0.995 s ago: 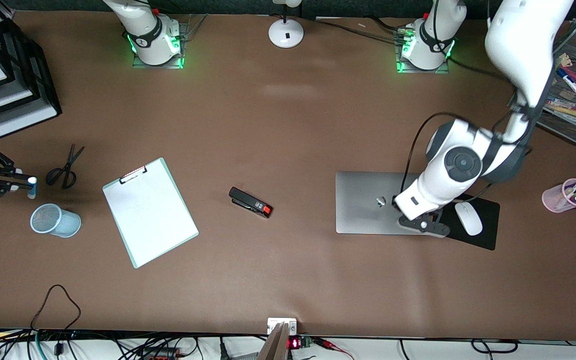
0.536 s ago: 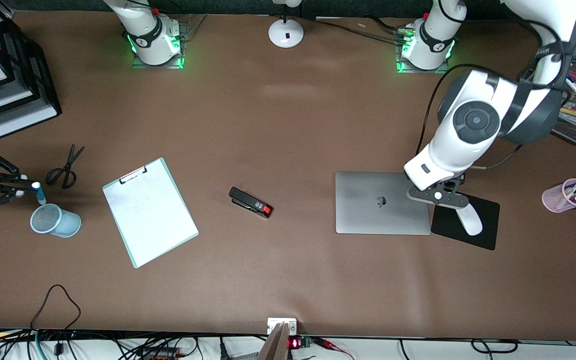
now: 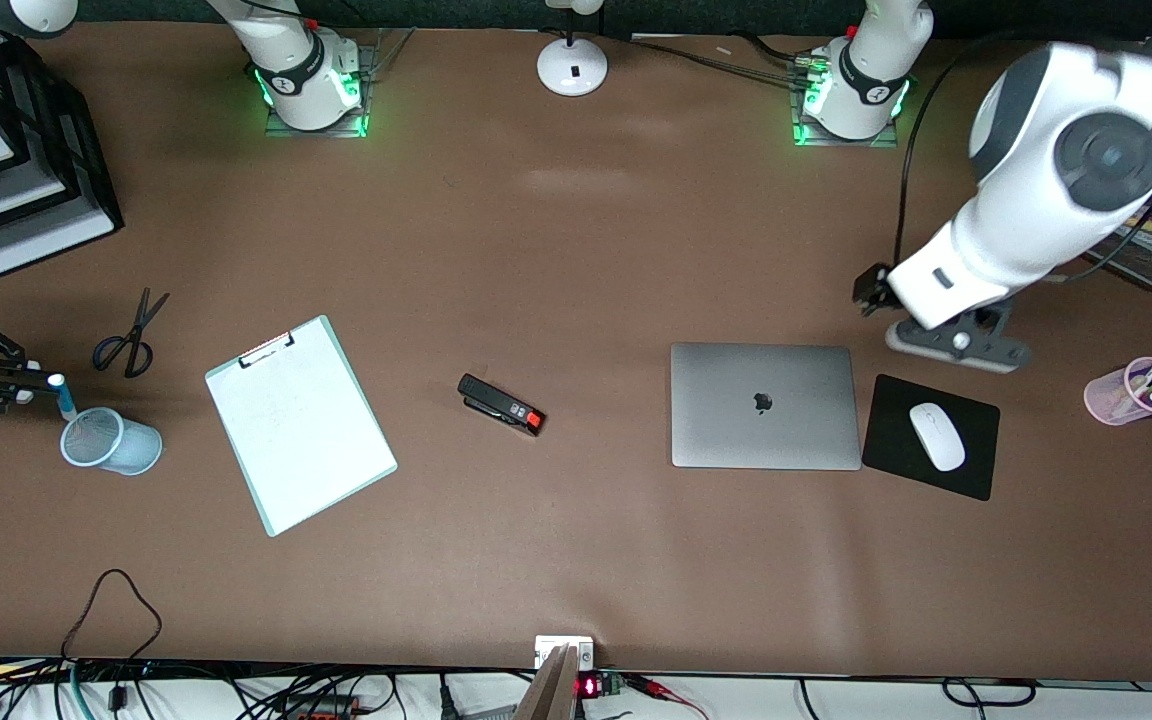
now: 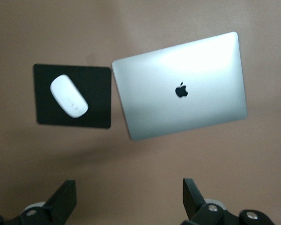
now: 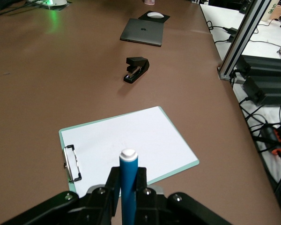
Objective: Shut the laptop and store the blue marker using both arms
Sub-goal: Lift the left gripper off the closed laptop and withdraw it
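Laptop (image 3: 765,405) lid down; left gripper (image 4: 126,199) above it, jaws spread. Right gripper (image 3: 31,384) pinching blue marker (image 3: 63,396), seemingly over mesh cup (image 3: 110,441).

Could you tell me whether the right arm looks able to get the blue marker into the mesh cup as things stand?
Probably yes. The right gripper is shut on the blue marker, which hangs tilted just above the mesh cup beside its rim. Nothing lies between them, and the scissors sit clear, farther from the front camera.
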